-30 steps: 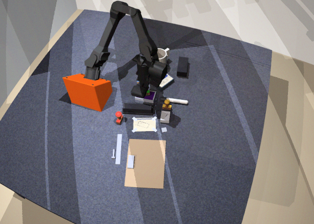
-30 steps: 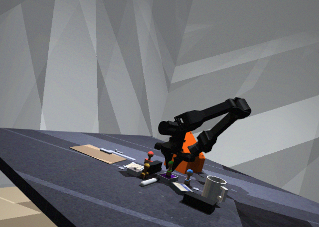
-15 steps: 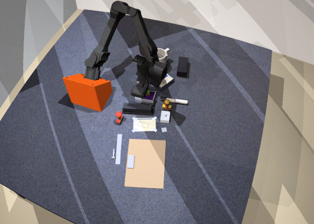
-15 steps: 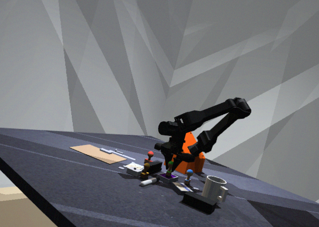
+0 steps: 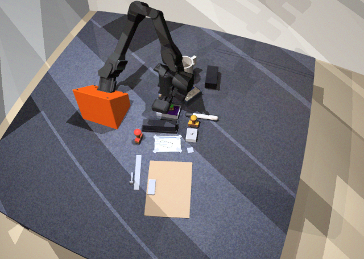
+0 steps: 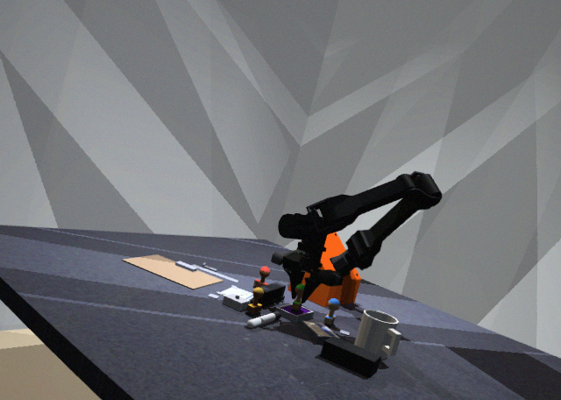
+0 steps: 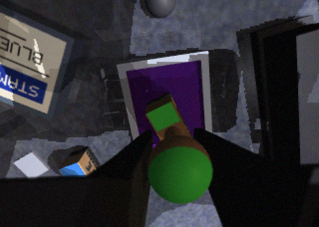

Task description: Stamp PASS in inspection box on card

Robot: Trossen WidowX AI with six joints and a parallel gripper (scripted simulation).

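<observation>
My gripper (image 6: 300, 295) (image 7: 172, 135) is shut on the green-knobbed stamp (image 5: 171, 107) (image 6: 299, 290) (image 7: 180, 174). Its brown base with a green top patch is over the purple ink pad (image 5: 175, 112) (image 6: 287, 310) (image 7: 186, 80), inside the pale rim. The base looks at or just above the ink; its underside is hidden. No wording on this stamp is readable. The white card (image 5: 177, 148) (image 6: 233, 292) lies taped flat, with a thin tilted box outline on it. The views are too coarse to tell any print there.
A long black block (image 5: 160, 126) lies between pad and card. Red (image 5: 137, 132), yellow (image 5: 193, 118) and blue (image 6: 333, 302) stamps stand around. A marker (image 5: 207, 116), small white box (image 5: 191, 136), labelled case (image 7: 47, 53), mug (image 6: 372, 332) and second black block (image 5: 211, 77) are nearby.
</observation>
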